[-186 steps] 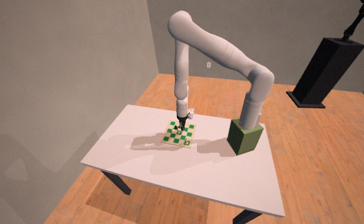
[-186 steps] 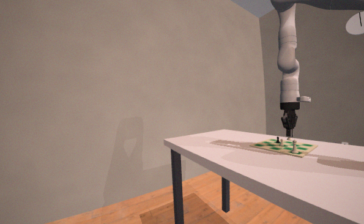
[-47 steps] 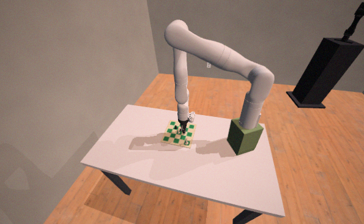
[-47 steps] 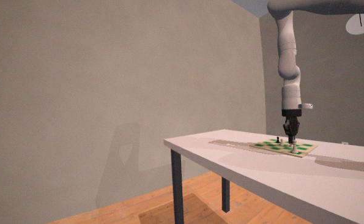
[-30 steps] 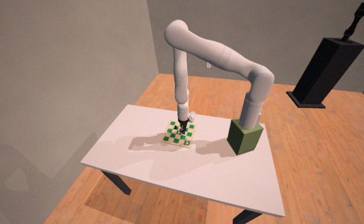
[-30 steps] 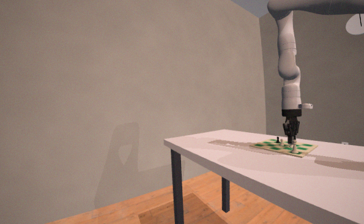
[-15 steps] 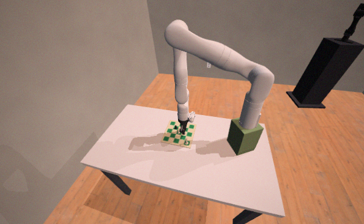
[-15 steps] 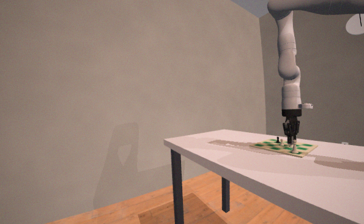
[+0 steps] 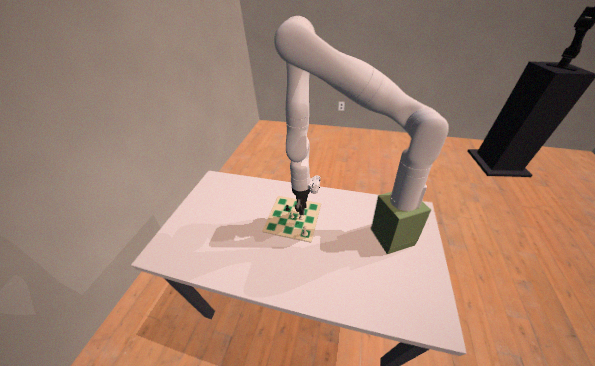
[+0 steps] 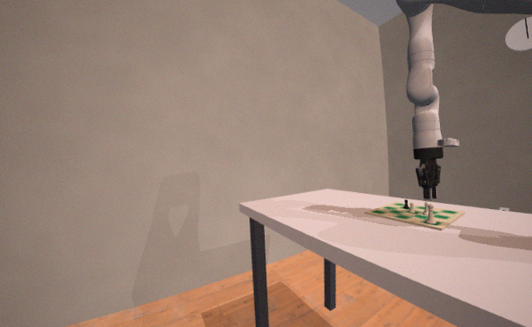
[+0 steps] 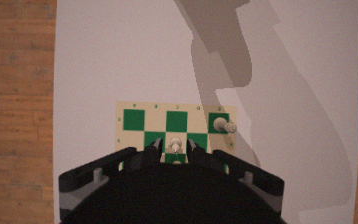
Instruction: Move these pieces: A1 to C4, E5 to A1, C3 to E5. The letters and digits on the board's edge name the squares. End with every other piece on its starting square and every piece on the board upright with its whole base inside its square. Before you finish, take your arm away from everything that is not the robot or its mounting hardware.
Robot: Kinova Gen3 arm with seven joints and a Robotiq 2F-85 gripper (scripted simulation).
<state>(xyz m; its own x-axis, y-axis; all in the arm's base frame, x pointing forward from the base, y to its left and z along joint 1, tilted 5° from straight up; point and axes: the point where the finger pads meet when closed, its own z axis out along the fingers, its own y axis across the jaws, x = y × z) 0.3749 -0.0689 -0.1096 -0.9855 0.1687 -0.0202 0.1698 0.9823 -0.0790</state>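
Note:
The green and cream chessboard [image 9: 271, 228] [image 10: 447, 221] [image 11: 130, 107] lies on the white table. My gripper [image 9: 300, 208] [image 10: 429, 196] [image 11: 174, 145] is open and hangs just above the board. A small white piece [image 11: 174, 145] [image 10: 426, 208] stands upright on the board right under it, between the two fingertips but free of both. A taller white piece [image 11: 224, 125] [image 10: 430, 216] [image 9: 306, 232] stands on a green square at the board's corner. A black piece [image 9: 286, 206] [image 10: 406, 204] and another small white piece [image 10: 411, 207] stand further along the board. The wrist hides the near rows.
The white table [image 9: 322, 280] [image 10: 377, 250] carries the board and the arm's green base block [image 9: 400, 227]. A tall black pedestal [image 9: 532, 120] stands on the wooden floor far behind. Grey walls close the room.

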